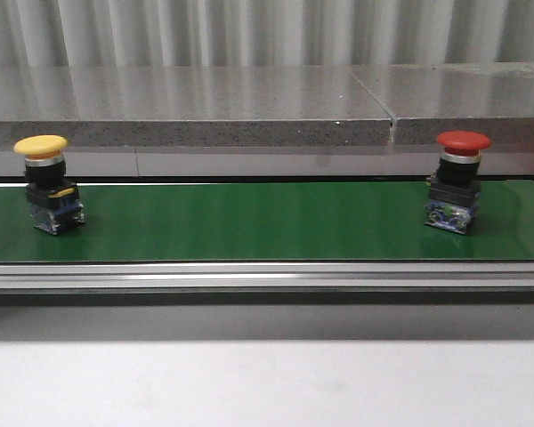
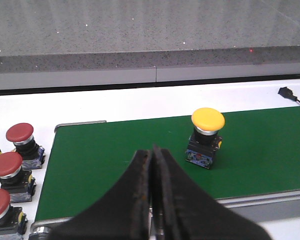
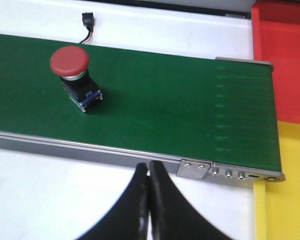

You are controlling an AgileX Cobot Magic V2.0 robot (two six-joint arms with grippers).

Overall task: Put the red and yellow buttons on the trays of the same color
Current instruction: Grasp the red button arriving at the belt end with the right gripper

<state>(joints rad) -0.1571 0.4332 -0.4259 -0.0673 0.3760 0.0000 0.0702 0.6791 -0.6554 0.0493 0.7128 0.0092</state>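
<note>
Hard plastic, light and rigid: yellow button upright on green belt, just beyond and right of left claw, pressed together, empty. Red button beyond and left of right claw, likewise pressed together. Smooth domed caps probably slippery; best pinched across squarish black body. No readable writing.
</note>
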